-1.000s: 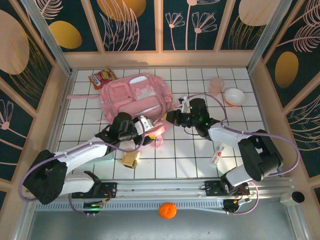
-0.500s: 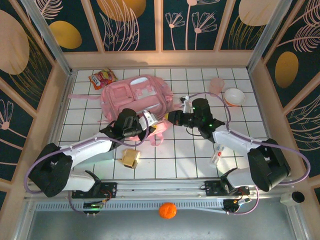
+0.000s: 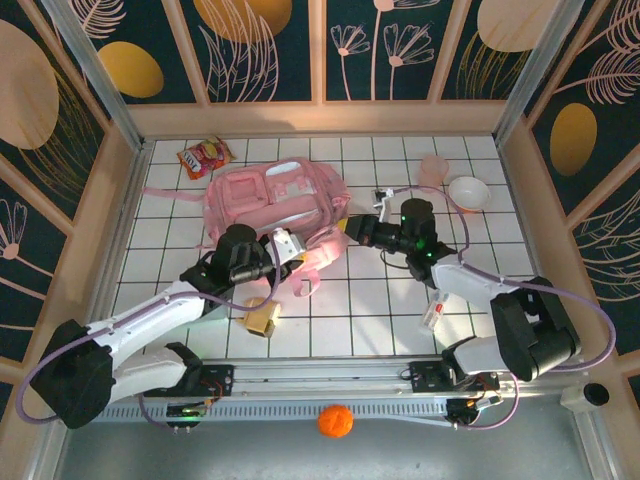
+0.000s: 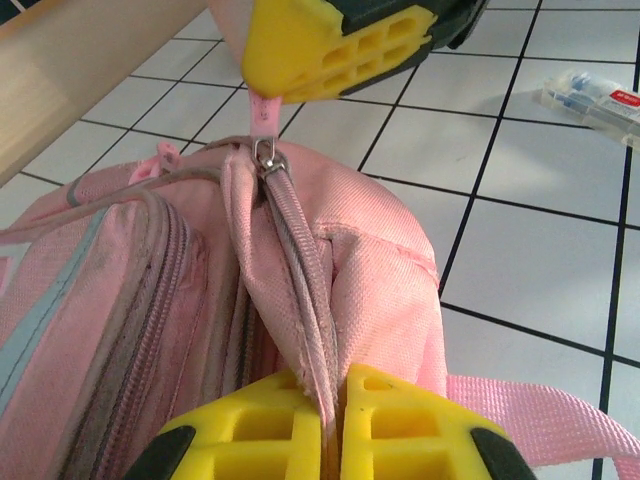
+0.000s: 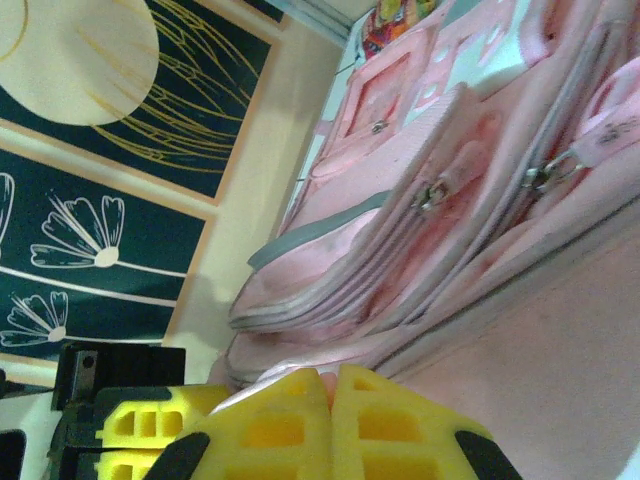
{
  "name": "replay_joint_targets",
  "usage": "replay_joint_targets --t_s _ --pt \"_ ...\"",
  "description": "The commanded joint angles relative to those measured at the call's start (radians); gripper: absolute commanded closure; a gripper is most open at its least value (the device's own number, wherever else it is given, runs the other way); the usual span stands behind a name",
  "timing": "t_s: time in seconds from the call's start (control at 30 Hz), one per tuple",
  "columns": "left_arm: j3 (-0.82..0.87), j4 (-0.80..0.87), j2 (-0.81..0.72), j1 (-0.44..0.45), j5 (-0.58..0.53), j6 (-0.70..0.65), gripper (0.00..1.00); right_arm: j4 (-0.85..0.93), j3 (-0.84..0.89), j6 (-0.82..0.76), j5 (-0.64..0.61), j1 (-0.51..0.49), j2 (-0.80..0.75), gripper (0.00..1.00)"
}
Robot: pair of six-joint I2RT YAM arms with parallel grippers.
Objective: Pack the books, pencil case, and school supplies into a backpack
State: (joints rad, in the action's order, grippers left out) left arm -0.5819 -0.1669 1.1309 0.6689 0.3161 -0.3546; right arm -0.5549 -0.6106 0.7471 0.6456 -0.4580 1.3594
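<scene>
The pink backpack [image 3: 275,200] lay center-left on the tiled counter [image 3: 370,310]. Open tiles toward the lower edge held a tan box [image 3: 262,317] and a white oblong item [image 3: 433,315]. The left wrist view showed the left tool [image 4: 333,420] pinching the backpack's zipper seam. The right wrist view showed the right tool [image 5: 333,400] clamped on pink fabric at its right end.

Backpack [image 3: 275,200] rear centre — box [image 3: 263,317] before it, cup [image 3: 433,172] right-rear.
</scene>
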Motion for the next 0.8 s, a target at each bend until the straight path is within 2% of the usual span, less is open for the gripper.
replay_joint_targets --t_s 0.0,0.13,0.27,0.5,0.77 --pt "0.005 -0.004 -0.034 -0.01 -0.021 0.003 1.0 -0.039 -0.022 -0.045 -0.07 0.017 -0.01 1.0" --pt "0.01 -0.014 -0.047 -0.01 -0.008 0.014 1.0 0.111 -0.006 -0.105 -0.141 0.025 -0.07 1.0" --pt "0.004 0.012 -0.086 -0.01 0.036 -0.004 1.0 0.163 0.015 -0.091 -0.168 0.103 -0.08 1.0" --pt "-0.061 0.121 -0.15 -0.008 0.126 -0.091 1.0 0.024 -0.02 -0.017 -0.171 0.192 0.061 1.0" --pt "-0.11 0.164 -0.208 -0.01 0.163 -0.123 1.0 -0.02 -0.123 0.032 -0.28 0.225 0.258 1.0"
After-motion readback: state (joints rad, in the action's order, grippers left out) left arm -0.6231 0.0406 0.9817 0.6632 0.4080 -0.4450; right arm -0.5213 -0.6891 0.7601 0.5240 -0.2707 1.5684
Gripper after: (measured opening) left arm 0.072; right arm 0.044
